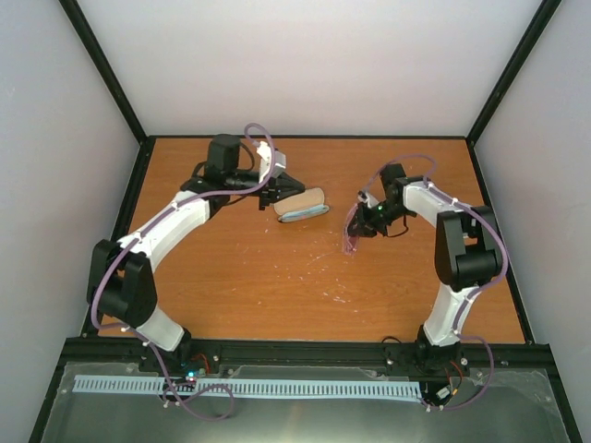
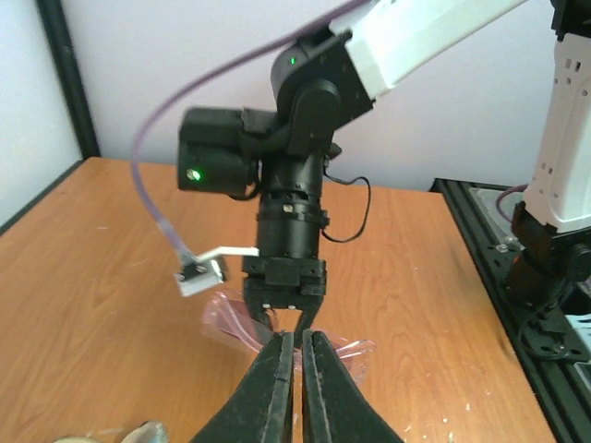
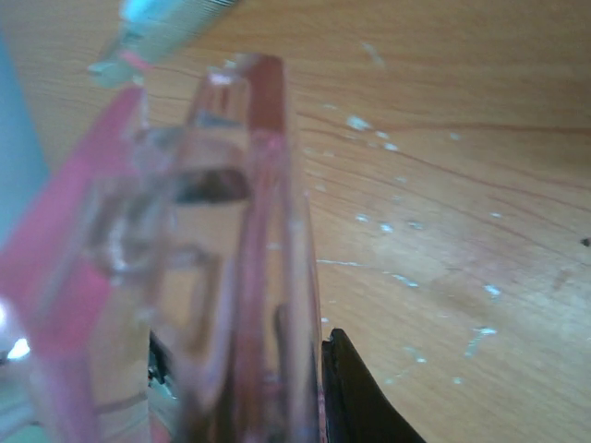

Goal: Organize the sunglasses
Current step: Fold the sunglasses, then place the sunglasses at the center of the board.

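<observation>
At the bottom centre, the left gripper has its two dark fingers pressed almost together, with only a thin slit between them. Just behind them the right gripper points straight down from the frame's middle and grips the sunglasses, whose translucent pink frame shows on both sides of it, low over the orange-brown desk. A small white camera juts from that wrist toward the left, under a looping purple cable.

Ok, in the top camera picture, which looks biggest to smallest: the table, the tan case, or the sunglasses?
1. The table, by far the biggest.
2. The tan case.
3. The sunglasses, a bit smaller, but they are faint and see-through, so that one is close.
</observation>
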`<state>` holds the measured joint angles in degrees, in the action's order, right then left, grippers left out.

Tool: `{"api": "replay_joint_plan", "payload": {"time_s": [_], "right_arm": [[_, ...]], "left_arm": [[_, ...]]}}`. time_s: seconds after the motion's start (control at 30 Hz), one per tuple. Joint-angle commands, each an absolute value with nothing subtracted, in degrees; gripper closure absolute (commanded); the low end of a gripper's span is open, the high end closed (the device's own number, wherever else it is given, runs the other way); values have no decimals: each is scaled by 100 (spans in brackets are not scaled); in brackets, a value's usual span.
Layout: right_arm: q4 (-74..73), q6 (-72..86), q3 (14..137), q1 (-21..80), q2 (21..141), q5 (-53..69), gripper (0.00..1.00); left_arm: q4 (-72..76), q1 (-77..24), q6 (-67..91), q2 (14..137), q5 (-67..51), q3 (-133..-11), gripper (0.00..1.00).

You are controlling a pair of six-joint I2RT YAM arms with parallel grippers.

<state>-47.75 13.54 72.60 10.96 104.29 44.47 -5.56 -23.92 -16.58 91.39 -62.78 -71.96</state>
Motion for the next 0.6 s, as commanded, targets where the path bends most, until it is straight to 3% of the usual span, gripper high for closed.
{"api": "replay_joint_plan", "payload": {"time_s": [0.0,0.27,0.57], "right_arm": [[-4809,1116,7190,1098,10897,4234,91],[-4805,1024,7358,1090,11708,4054,88],[-5153,885,7462,1039,11863,3660,72]], "left_arm": [[-879,-2246,-2085,8716,-6065,-6924,93],[-638,-2241,-1882,8471,-6017,-6607,93],[-581,-2237,-1887,8464,-5985,-6589,93]]}}
